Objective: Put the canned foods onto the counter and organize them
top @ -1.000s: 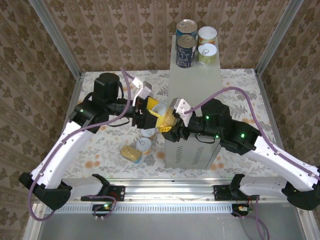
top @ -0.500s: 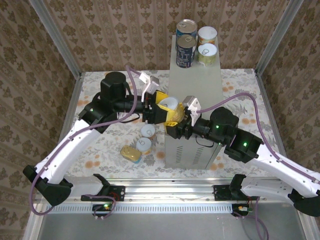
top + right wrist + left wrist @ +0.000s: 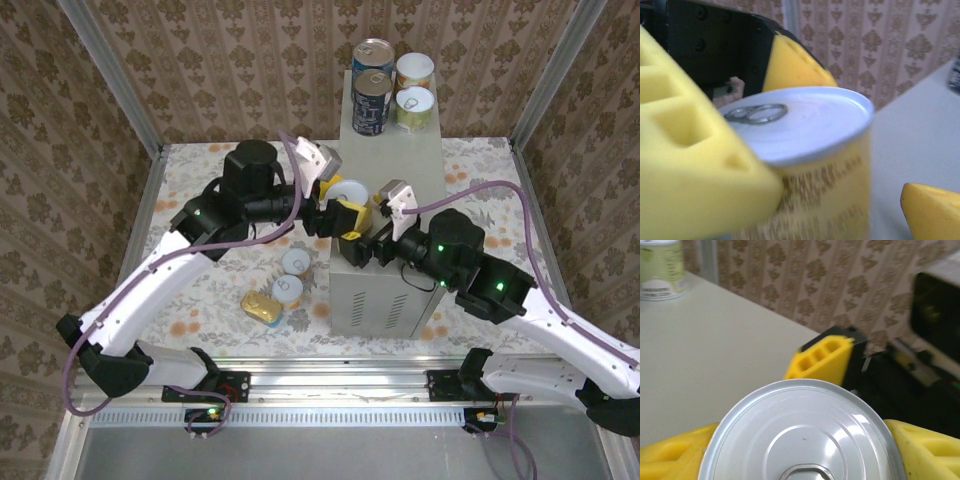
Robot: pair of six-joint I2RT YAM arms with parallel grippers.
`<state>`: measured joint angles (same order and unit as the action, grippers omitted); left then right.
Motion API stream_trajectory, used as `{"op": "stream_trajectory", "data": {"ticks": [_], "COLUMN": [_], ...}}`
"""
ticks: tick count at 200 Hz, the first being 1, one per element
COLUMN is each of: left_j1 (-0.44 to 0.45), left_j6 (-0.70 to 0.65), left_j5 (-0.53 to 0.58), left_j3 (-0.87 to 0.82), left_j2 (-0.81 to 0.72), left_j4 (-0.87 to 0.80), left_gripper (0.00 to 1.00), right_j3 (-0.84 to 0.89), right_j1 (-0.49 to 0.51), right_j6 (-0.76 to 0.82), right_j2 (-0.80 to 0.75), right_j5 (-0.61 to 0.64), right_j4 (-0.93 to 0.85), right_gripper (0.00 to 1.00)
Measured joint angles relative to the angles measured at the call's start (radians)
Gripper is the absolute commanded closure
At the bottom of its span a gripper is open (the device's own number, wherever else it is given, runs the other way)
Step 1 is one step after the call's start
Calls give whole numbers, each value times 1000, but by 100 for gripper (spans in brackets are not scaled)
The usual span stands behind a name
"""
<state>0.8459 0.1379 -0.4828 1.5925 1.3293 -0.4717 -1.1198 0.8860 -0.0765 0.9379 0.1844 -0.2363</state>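
1. The yellow can [image 3: 346, 188] with the white pull-tab lid is over the near half of the worktop [image 3: 395, 150]. It is pinched between the yellow pads of the left end effector [image 3: 340, 203]. Whether its base already touches the top cannot be told.
2. A second ago the can was at the worktop's left edge, with both end effectors closed on it. Since then it has been carried in over the top, and the right end effector [image 3: 358, 232] has spread. In the right wrist view one pad [image 3: 932, 210] stands clear of the can's side.
3. The handover therefore looks finished, with the left arm alone carrying the can. The likely next step is to set it down towards the four cans [image 3: 395, 80] grouped at the far end.
4. Two round tins [image 3: 293, 276] and a flat oblong tin [image 3: 262, 307] still lie on the floral surface [image 3: 200, 300] left of the worktop, so the task seems a little past halfway.
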Motion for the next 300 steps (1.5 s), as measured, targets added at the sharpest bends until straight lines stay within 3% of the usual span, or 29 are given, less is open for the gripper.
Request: {"op": "stream_trajectory", "data": {"ticks": [51, 158, 237, 300], "left_j1": [11, 31, 31, 31], "left_j6": [-57, -137, -158, -164], "left_j5": [140, 204, 218, 222], "left_j3": [82, 309, 387, 328], "left_j2": [60, 265, 327, 284], "left_j4": [-24, -126, -155, -138], "left_gripper": [76, 70, 44, 7], "right_j3": [-54, -103, -105, -105], "right_j1": [-69, -99, -104, -106], "right_j6": [27, 100, 107, 107], "right_j2": [-95, -153, -179, -177], "right_j5": [99, 293, 317, 317], "right_j4": [-120, -247, -270, -269], "right_gripper": [0, 0, 0, 0]}}
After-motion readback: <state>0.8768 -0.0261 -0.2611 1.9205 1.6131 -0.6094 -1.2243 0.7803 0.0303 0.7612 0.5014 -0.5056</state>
